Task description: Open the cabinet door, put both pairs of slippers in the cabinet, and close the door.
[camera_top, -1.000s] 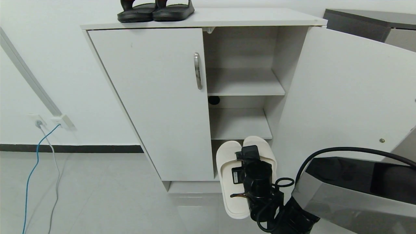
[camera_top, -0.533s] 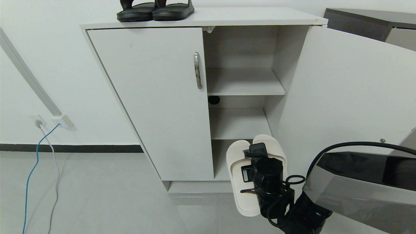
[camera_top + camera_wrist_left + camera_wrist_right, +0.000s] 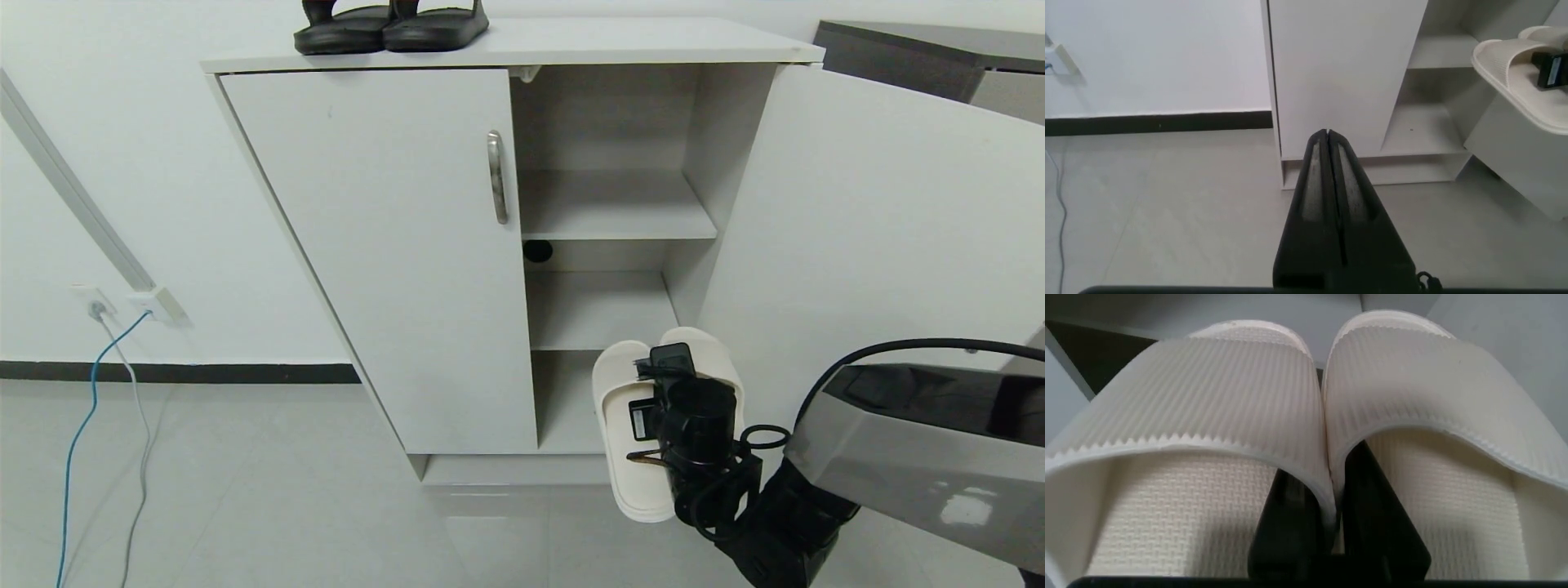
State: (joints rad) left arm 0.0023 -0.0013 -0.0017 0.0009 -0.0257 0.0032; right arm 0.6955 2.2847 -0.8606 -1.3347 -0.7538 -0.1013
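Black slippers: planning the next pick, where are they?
In the head view the black slippers sit side by side on the cabinet top, at its left end, above the closed left door.

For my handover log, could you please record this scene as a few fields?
right door: open
left door: closed
white slippers: held together before the lowest compartment
right gripper: jaws shut on the white slippers' straps
left gripper: jaws shut, holding nothing
black slippers: on the cabinet top

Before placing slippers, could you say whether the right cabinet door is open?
Open: the right cabinet door is swung out, shelves exposed.
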